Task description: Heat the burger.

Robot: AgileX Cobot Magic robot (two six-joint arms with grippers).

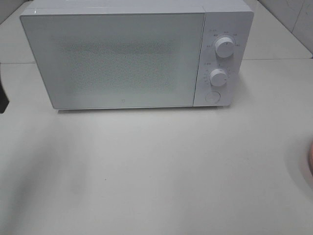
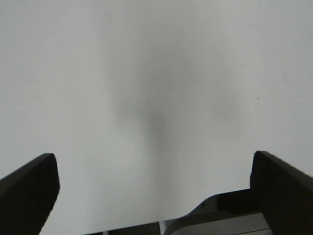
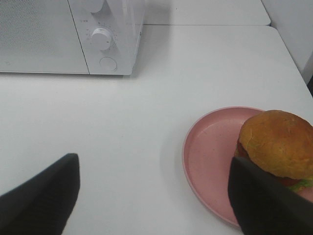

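In the right wrist view the burger [image 3: 279, 142], with a domed golden-brown bun and green filling, sits on a pink plate [image 3: 210, 156] on the white table. My right gripper [image 3: 154, 198] is open above the table. One of its dark fingers [image 3: 264, 200] covers the near side of the burger and plate, and nothing lies between the fingers. My left gripper [image 2: 154, 196] is open wide over bare white table, holding nothing. The white microwave [image 1: 132, 54] stands at the back with its door shut. In the high view only a pink sliver of the plate [image 1: 310, 156] shows at the right edge.
The microwave's panel on its right side carries two round knobs [image 1: 224, 47] [image 1: 218, 77] and a round button [image 1: 212, 96]. A dark piece of the left arm [image 1: 2, 98] shows at the left edge. White tabletop [image 1: 156, 171] stretches in front of the microwave.
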